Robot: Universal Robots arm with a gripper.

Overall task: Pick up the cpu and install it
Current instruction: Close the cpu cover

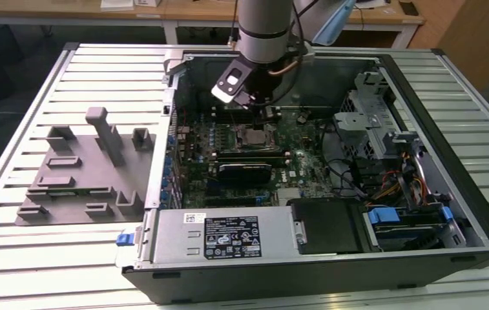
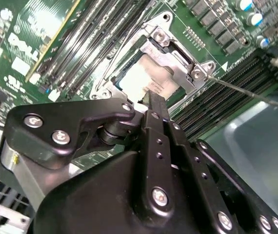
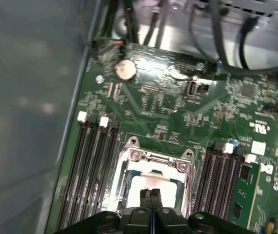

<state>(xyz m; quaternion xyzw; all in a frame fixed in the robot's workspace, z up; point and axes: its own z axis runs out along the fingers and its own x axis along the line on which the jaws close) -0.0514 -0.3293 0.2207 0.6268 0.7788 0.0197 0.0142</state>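
Black gripper (image 3: 151,192), fingers together, hangs over the flat silver-grey square cpu (image 3: 167,187). It looks light, stiff and fragile, probably best held by its edges.

cpu (image 3: 148,183) — pale silver | motherboard (image 3: 168,112) — green | fingers (image 3: 145,199) black | table (image 1: 97,77) white-ribbed

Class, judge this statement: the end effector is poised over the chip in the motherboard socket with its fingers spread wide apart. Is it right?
Not quite. The end effector is over the chip in the socket, but its fingers are pressed together, not spread; the first wrist view shows this.
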